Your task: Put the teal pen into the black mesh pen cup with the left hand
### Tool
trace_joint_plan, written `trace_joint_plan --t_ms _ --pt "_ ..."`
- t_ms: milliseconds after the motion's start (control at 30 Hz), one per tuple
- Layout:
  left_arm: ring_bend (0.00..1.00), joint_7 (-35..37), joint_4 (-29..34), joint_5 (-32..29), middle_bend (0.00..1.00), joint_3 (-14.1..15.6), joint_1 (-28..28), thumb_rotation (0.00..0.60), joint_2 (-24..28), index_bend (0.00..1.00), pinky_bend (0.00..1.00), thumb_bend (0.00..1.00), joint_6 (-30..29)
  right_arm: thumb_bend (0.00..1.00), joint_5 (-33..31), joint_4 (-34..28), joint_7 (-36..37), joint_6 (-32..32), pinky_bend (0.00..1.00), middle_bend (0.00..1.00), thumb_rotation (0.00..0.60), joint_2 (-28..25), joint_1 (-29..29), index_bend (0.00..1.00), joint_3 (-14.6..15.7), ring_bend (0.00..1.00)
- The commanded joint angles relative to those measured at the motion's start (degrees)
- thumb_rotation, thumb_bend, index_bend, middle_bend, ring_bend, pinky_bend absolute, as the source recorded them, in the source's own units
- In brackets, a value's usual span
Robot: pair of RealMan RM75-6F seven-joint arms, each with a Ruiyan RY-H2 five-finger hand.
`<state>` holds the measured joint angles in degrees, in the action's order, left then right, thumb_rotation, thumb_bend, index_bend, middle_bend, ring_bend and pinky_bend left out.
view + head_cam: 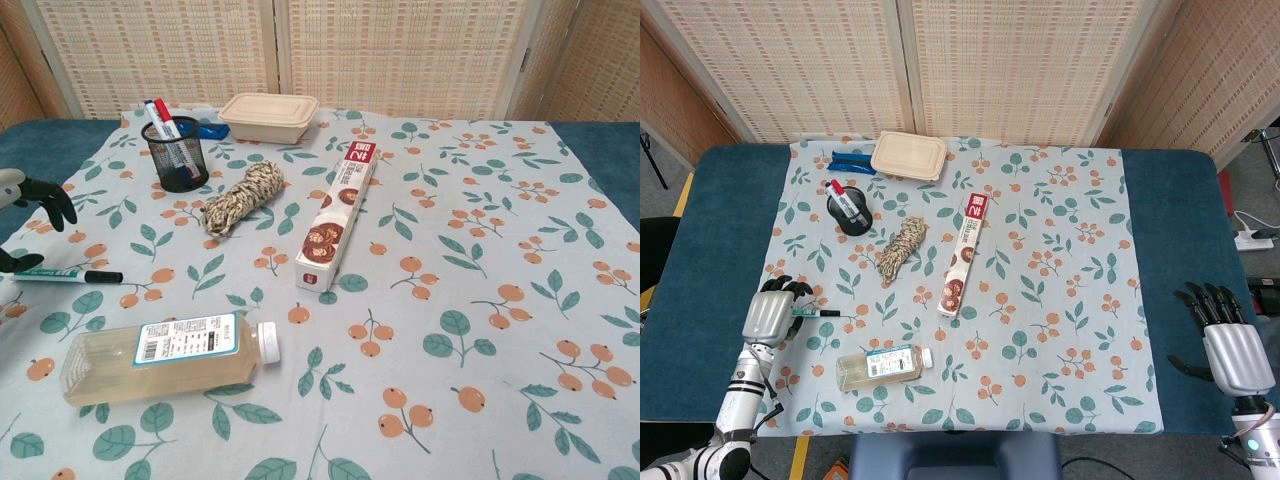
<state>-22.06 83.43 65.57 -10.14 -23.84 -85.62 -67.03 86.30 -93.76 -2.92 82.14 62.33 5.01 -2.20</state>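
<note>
The teal pen (816, 313) (66, 274) lies flat on the floral cloth at the left, its black cap pointing right. My left hand (768, 313) (33, 194) hovers over the pen's left end. Its fingers are spread above the pen and its thumb lies close beside the barrel, with no grip showing. The black mesh pen cup (850, 213) (177, 156) stands upright further back on the left, with a red and a blue marker in it. My right hand (1234, 354) hovers off the cloth at the table's right edge, fingers apart and holding nothing.
A clear bottle (883, 365) (165, 352) lies on its side just in front of the pen. A twine bundle (902, 248), a long box (963, 255), a beige lunch box (909, 155) and a blue stapler (850, 161) lie further back.
</note>
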Motion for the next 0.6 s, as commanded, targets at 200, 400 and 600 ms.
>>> trace_joint_plan --t_ms 200,400,600 --pt "0.19 -6.6 1.1 -3.1 0.40 -0.4 1.1 0.600 -3.7 0.39 0.21 0.31 -5.8 0.00 -0.2 0.1 0.1 -0.2 0.00 0.08 0.600 0.1 0.0 0.18 0.0 0.04" --pt "0.19 -11.3 2.6 -3.4 0.37 0.8 0.8 0.600 -6.7 0.38 0.21 0.31 -7.7 0.00 -0.3 0.3 0.8 -0.2 0.00 0.08 0.600 -0.1 0.1 0.18 -0.1 0.04" --pt "0.19 -12.3 0.4 -3.0 0.37 2.1 0.2 0.600 -10.1 0.39 0.21 0.31 -6.9 0.00 -0.4 0.4 1.4 -0.1 0.00 0.08 0.600 -0.2 0.0 0.18 -0.1 0.04"
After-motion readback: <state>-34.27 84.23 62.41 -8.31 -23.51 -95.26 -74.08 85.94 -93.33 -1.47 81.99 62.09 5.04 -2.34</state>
